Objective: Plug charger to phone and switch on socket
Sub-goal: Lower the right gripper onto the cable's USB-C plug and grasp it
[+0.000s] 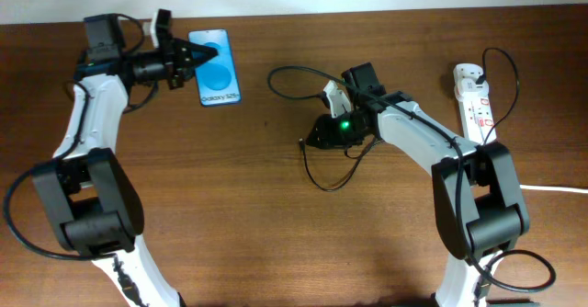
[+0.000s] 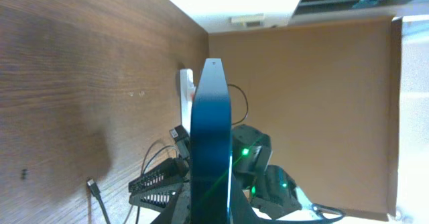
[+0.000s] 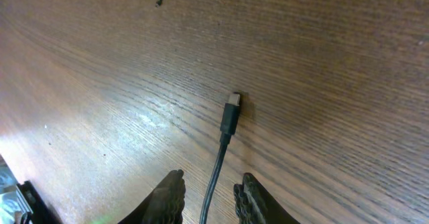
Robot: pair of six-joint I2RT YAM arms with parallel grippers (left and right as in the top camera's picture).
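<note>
The phone [image 1: 218, 68] has a bright blue screen and is held up over the back left of the table. My left gripper [image 1: 195, 57] is shut on its near-left edge; in the left wrist view the phone [image 2: 211, 137] stands edge-on between the fingers. The charger, a thin black cable [image 1: 323, 164], loops across the table's middle to its small plug tip [image 1: 303, 143]. My right gripper [image 3: 209, 187] is open, its fingers above and just short of the cable's plug end [image 3: 231, 113]. The white socket strip [image 1: 475, 100] lies at the back right with a black plug in it.
A thick white cord [image 1: 551, 188] runs off the right edge from the socket. The right arm [image 1: 418, 128] stretches between the socket and the cable loop. The left arm [image 1: 87, 123] runs along the table's left side.
</note>
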